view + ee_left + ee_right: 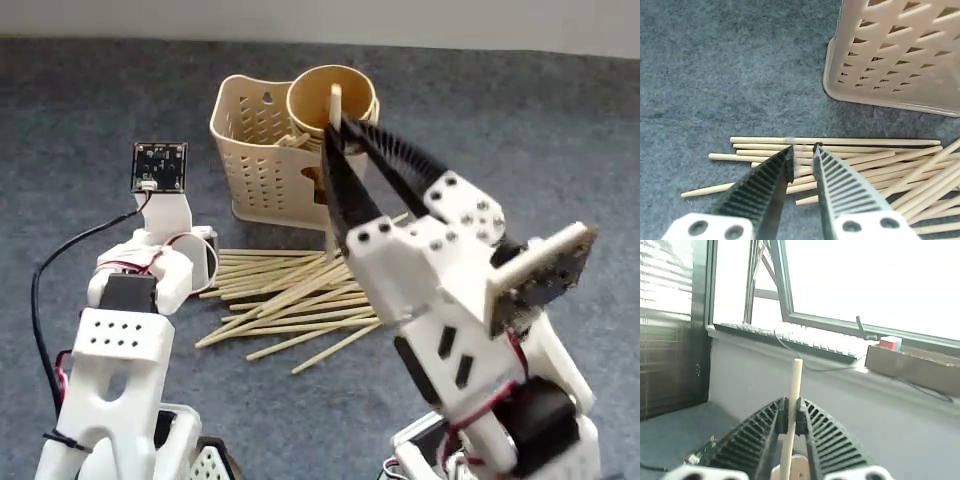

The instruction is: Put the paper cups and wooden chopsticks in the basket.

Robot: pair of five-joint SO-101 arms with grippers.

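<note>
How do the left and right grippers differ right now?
The right gripper is shut on one chopstick, held upright; the left gripper is open and holds nothing. The right gripper is up by the basket; the left gripper is low over the chopstick pile. Both are black and ribbed.

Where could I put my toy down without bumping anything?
Bare grey mat lies left of the basket, beyond the left arm, and right of the basket toward the far edge. It is crowded in front of the basket: the chopstick pile lies there with the left claw over it.
</note>
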